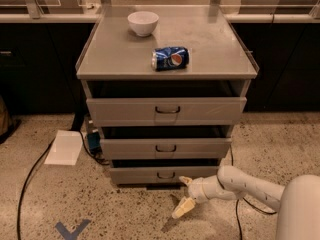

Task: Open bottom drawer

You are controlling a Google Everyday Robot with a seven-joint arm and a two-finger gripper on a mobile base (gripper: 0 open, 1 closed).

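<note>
End effector (184,195) low, in front of bottom drawer (135,175).
Fingers (181,210) spread wide, holding nothing; the upper one just right of the pull (165,174).

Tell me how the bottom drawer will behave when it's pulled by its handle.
The bottom drawer is probably rigid sheet metal, so it should slide straight rather than flex. Its small wire pull offers little purchase and may slip. The gripper, open, sits just right of and below that pull, near the floor.
</note>
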